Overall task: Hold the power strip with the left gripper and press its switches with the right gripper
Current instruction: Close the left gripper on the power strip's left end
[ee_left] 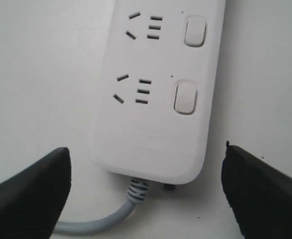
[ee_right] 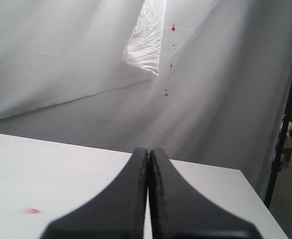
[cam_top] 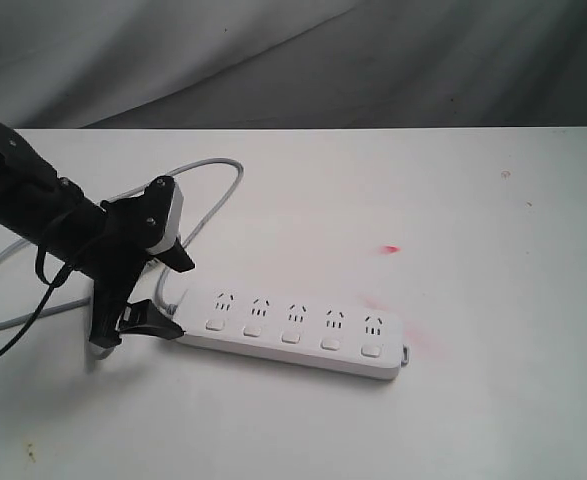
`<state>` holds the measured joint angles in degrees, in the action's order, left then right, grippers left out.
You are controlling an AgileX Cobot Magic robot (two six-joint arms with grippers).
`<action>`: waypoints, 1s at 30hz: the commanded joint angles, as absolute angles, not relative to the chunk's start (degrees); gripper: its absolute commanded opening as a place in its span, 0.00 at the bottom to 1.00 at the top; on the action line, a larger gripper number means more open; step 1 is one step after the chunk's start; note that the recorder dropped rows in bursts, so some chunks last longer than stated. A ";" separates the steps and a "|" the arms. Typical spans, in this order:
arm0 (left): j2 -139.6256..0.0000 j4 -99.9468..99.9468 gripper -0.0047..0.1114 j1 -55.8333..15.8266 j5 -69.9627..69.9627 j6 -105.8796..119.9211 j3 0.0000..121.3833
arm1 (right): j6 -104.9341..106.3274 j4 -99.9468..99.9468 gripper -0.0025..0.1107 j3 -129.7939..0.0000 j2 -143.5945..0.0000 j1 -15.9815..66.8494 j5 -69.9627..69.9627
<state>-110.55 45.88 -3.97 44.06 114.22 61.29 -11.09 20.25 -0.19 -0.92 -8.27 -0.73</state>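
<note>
Two claws. At lower centre of the exterior view, the power strip point(cam_top: 308, 352) lies flat on the tabletop point(cam_top: 473, 200), its long axis running left to right. At lower left, your left claw point(cam_top: 170, 295), fingers apart, flanks its cord end without touching. The right claw point(ee_right: 148, 199), pressed together, is outside that view, so the left is nearer.

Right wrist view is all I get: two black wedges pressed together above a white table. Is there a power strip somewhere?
Observer: Yes. In the exterior view the power strip lies flat on the table, with five switches in a row.
Operator: Is anything gripping it?
Observer: Not yet. The left gripper is open, one finger on either side of the strip's cord end, touching neither side.
Operator: Are my wedges close to it?
Observer: The exterior view shows no second arm near the strip, so the right gripper is outside that frame.
</note>
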 commanded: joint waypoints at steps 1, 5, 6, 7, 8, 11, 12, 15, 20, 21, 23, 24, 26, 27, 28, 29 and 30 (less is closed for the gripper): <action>-110.67 47.55 0.71 -4.27 41.64 114.42 61.68 | -11.15 20.17 0.02 0.00 -0.96 -8.65 -0.59; -110.79 47.89 0.71 -4.27 40.68 115.27 61.68 | -11.15 20.17 0.02 0.00 -0.96 -8.65 -0.59; -110.79 47.89 0.71 -4.27 40.68 115.92 61.68 | -11.15 20.17 0.02 0.00 -0.96 -8.65 -0.59; -110.79 47.89 0.71 -4.27 40.68 115.92 61.68 | -11.15 20.17 0.02 0.00 -0.96 -8.65 -0.59; -110.79 47.89 0.71 -4.27 40.52 115.92 61.68 | -11.15 20.17 0.02 0.00 -0.96 -8.65 -0.59; -111.03 47.89 0.71 -4.27 40.55 115.92 61.68 | -11.15 20.17 0.02 0.00 -0.96 -8.65 -0.59; -111.38 47.89 0.71 -4.27 40.71 115.92 61.68 | -11.15 20.17 0.02 0.00 -0.96 -8.65 -0.59; -112.53 47.89 0.71 -4.27 40.98 115.92 61.68 | -11.15 20.17 0.02 0.00 -0.96 -8.65 -0.59; -113.46 47.89 0.71 -4.27 41.28 115.92 61.68 | -11.15 20.17 0.02 0.00 -0.96 -8.65 -0.59; -113.46 47.89 0.71 -4.27 41.28 115.92 61.68 | -11.15 20.17 0.02 0.00 -0.96 -8.65 -0.59; -113.59 48.43 0.71 -4.27 41.28 115.92 61.68 | -11.15 20.17 0.02 0.00 -0.96 -8.65 -0.59; -113.59 48.56 0.71 -4.27 41.28 115.92 61.68 | -11.15 20.17 0.02 0.00 -0.96 -8.65 -0.59; -113.59 48.56 0.71 -4.27 41.44 115.92 61.68 | -11.15 20.17 0.02 0.00 -0.96 -8.65 -0.59; -113.59 48.56 0.71 -4.27 41.60 115.92 61.68 | -11.15 20.17 0.02 0.00 -0.96 -8.65 -0.59; -113.59 48.56 0.71 -4.27 41.98 115.70 61.68 | -11.15 20.17 0.02 0.00 -0.96 -8.65 -0.59; -113.59 48.56 0.71 -4.50 41.98 115.69 61.68 | -11.15 20.17 0.02 0.00 -0.96 -8.65 -0.59; -113.69 48.31 0.71 -4.63 41.98 115.61 61.68 | -11.15 20.17 0.02 0.00 -0.96 -8.65 -0.59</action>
